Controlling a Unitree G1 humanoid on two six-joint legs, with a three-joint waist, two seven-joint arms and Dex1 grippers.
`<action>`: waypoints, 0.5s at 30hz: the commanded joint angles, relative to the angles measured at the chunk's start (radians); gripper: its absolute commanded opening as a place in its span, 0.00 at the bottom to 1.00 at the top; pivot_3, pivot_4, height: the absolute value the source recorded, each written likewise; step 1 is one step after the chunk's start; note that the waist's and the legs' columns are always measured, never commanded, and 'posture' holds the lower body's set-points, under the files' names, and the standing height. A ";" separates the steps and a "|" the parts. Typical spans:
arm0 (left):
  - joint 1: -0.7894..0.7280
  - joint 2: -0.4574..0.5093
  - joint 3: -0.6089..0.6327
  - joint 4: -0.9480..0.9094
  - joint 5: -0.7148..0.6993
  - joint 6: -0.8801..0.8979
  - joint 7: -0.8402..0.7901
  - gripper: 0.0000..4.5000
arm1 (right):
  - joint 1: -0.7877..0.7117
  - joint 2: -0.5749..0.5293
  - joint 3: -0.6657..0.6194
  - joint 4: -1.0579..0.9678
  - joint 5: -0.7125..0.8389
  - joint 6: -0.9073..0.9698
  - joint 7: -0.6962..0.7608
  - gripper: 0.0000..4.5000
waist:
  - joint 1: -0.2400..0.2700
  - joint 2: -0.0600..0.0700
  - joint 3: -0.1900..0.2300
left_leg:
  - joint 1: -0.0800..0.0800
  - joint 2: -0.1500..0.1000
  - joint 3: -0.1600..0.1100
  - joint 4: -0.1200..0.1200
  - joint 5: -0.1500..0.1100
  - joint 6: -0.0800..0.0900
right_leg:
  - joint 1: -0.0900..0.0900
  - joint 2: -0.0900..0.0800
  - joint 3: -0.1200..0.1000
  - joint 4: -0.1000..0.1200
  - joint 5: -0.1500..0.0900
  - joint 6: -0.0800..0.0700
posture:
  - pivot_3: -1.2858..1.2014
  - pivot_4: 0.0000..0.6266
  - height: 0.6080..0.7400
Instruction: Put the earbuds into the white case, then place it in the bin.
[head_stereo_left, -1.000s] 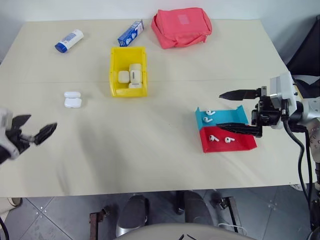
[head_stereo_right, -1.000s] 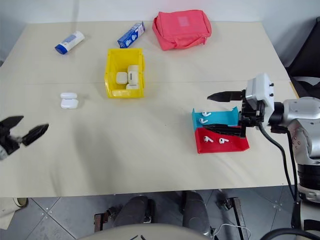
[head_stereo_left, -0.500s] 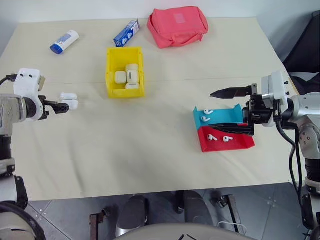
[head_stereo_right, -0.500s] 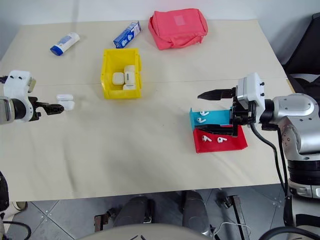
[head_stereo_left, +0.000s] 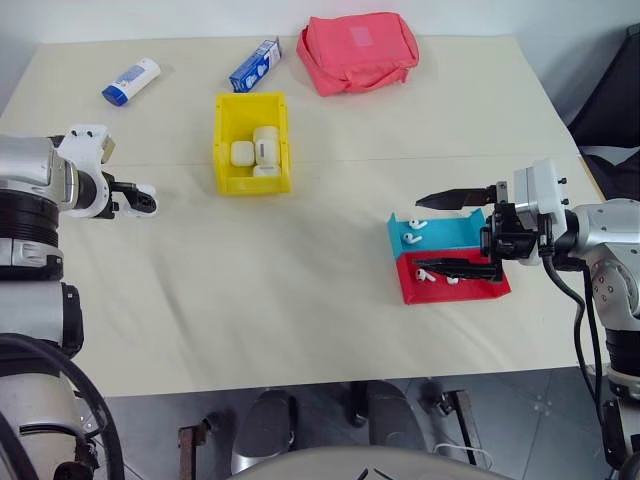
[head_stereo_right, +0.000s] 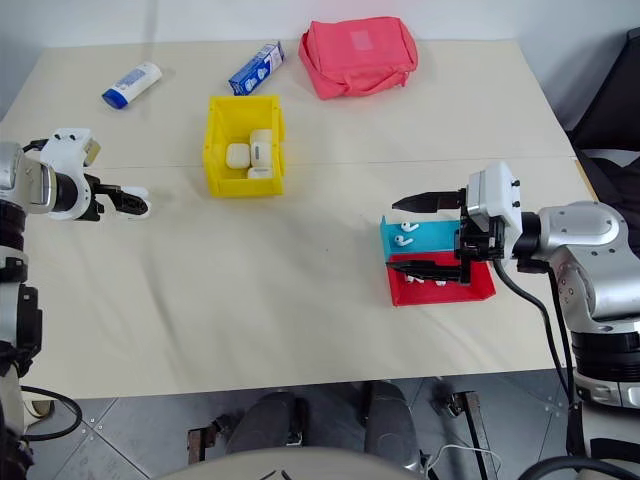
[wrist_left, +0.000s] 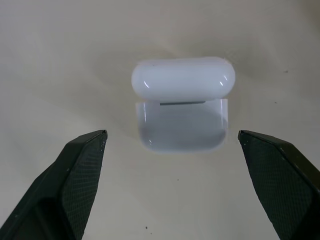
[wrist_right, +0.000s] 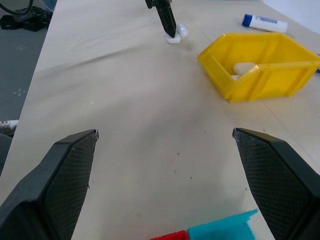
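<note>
The left gripper (wrist_left: 172, 145) has swung in from the table's edge and is now hanging, jaws spread wide, over the white case (wrist_left: 182, 107), which is lying lid-up between its fingertips. The right gripper (head_stereo_left: 455, 232), also spread, is hovering over the earbuds (head_stereo_left: 418, 224), with the bin (head_stereo_left: 252, 143) at ten o'clock from it.

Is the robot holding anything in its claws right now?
No, nothing. The left gripper is open around the white case without touching it, and the right gripper is open above the trays.

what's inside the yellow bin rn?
The yellow bin holds three white cases bunched at its near end; the far end is bare yellow floor. Anything beneath the cases is covered, so that can't be told.
</note>
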 joint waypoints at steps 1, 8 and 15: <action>-0.049 -0.011 -0.015 0.091 0.055 -0.054 -0.024 0.99 | 0.000 -0.002 -0.014 -0.028 0.002 -0.014 -0.005 1.00 | 0.001 0.000 0.000 | 0.000 0.000 0.000 0.000 0.000 0.000 | 0.000 0.000 0.000 0.000 0.000 0.000 | 0.52 0.24 1.00; -0.109 -0.073 0.008 0.250 0.101 -0.156 -0.028 0.99 | 0.012 -0.005 -0.016 -0.043 0.006 -0.006 -0.013 1.00 | 0.003 -0.002 0.001 | 0.000 0.000 0.003 0.000 0.001 0.001 | 0.001 0.000 0.000 0.000 0.000 0.001 | 0.52 0.24 1.00; -0.145 -0.115 0.040 0.351 0.130 -0.212 -0.012 0.99 | 0.034 -0.013 -0.025 -0.067 0.012 0.004 -0.023 1.00 | 0.003 -0.003 0.001 | 0.000 0.000 0.006 0.001 0.001 0.001 | 0.001 -0.001 -0.001 0.000 0.001 0.001 | 0.52 0.24 1.00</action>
